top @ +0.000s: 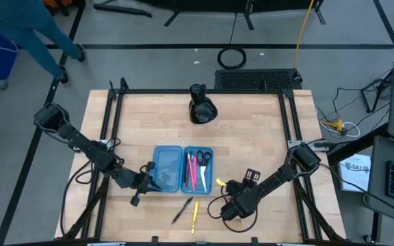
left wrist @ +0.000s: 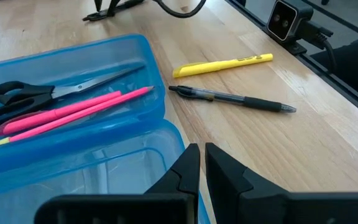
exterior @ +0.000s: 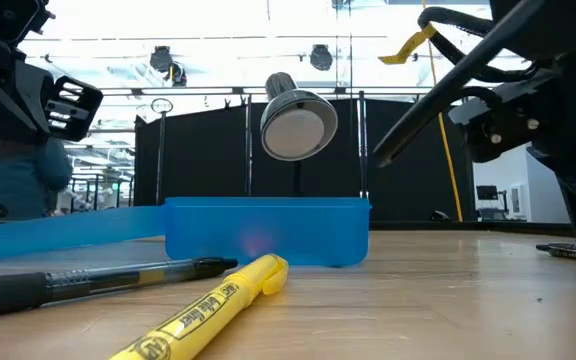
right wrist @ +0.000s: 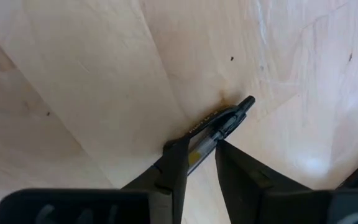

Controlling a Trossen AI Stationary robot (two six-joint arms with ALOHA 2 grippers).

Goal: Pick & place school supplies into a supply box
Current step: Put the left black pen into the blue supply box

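The translucent blue supply box (top: 176, 169) lies open in the middle of the table. Its right half (left wrist: 73, 68) holds two pink pens (left wrist: 67, 112) and black-handled scissors (left wrist: 23, 93); the left half (left wrist: 92, 168) looks empty. A black pen (left wrist: 235, 99) and a yellow highlighter (left wrist: 222, 64) lie on the table near the box's near edge. My left gripper (top: 147, 180) sits at the near left corner of the box. My right gripper (top: 228, 207) is low over the table, right of the loose pens, closing on another pen (right wrist: 219, 121). My left gripper has its fingers (left wrist: 185, 168) almost together above the rim (left wrist: 182, 140) of the empty half, near its corner. The gripper comes in slanting down from the table's left. The box stays flat on the table. My right gripper is closing on a clear-barrelled pen with a black clip between its two fingers (right wrist: 176, 158). It comes slanting from above, with the pen lying along the fingers. The clip end (right wrist: 246, 102) sticks out past the fingertips, close to the table; whether it rests there I cannot tell.
A black lumpy object (top: 201, 109) stands near the far edge, behind the box. A small yellow piece (top: 219, 182) lies right of the box. Black frame rails (top: 115, 116) run along both sides of the table. Bare wood lies right of the box.
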